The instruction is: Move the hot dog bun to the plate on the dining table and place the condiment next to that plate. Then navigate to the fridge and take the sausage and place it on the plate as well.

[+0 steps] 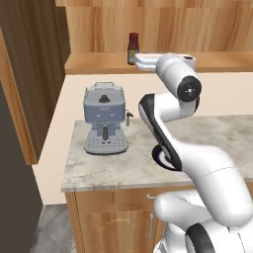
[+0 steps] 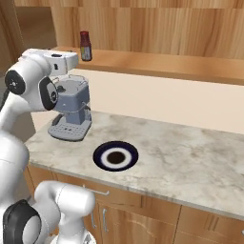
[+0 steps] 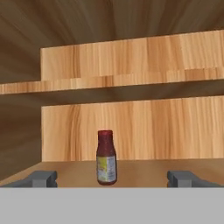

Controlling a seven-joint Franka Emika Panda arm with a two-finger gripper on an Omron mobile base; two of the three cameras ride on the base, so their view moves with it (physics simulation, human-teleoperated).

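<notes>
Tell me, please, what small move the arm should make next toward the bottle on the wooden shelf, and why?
Probably a short straight advance toward the condiment. In the hand view it stands upright on the wooden shelf, roughly centred between the two fingertips but beyond them. The gripper is open and holds nothing, so it likely needs to ease forward until the fingers flank the bottle before closing.

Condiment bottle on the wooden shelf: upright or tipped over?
Upright. The condiment bottle stands on its base on the wooden shelf, red cap on top, with nothing touching it.
</notes>
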